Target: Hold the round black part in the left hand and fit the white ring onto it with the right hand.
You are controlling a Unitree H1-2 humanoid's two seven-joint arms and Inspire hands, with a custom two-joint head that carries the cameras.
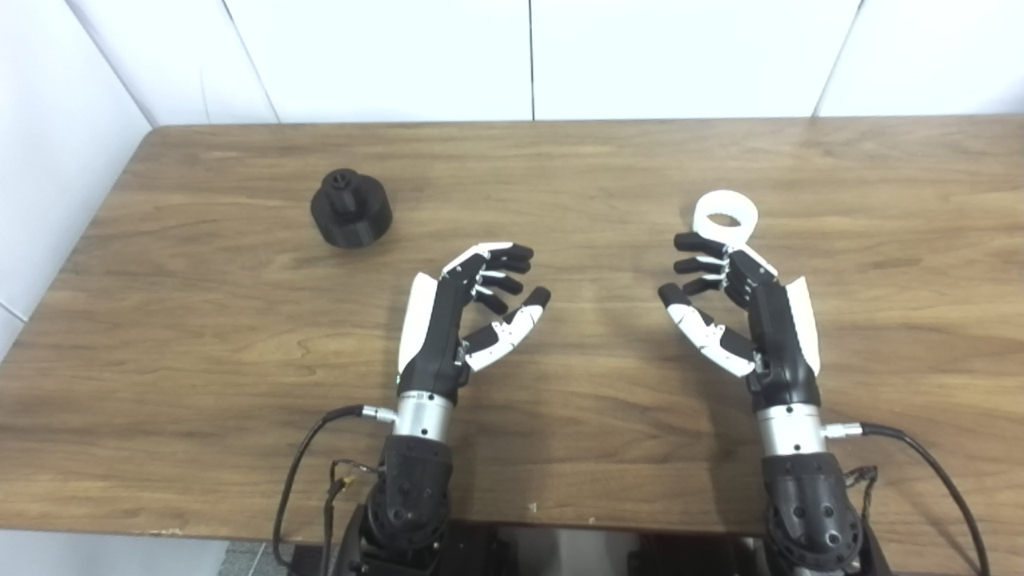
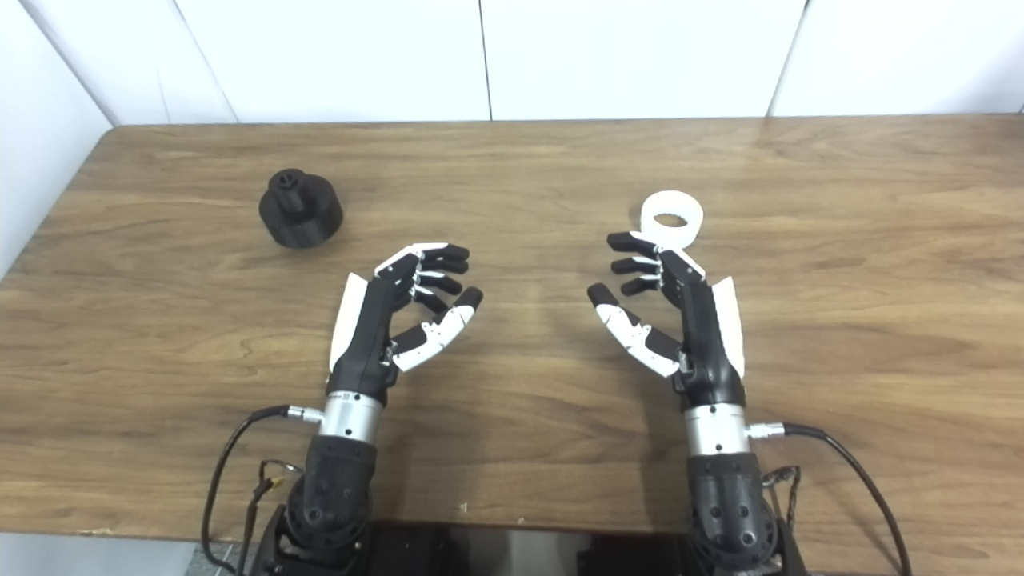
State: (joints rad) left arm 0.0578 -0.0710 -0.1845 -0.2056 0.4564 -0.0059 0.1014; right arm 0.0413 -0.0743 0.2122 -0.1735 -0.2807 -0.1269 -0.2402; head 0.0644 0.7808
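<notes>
No text, label, brand, number or sign can be read in either view.
</notes>
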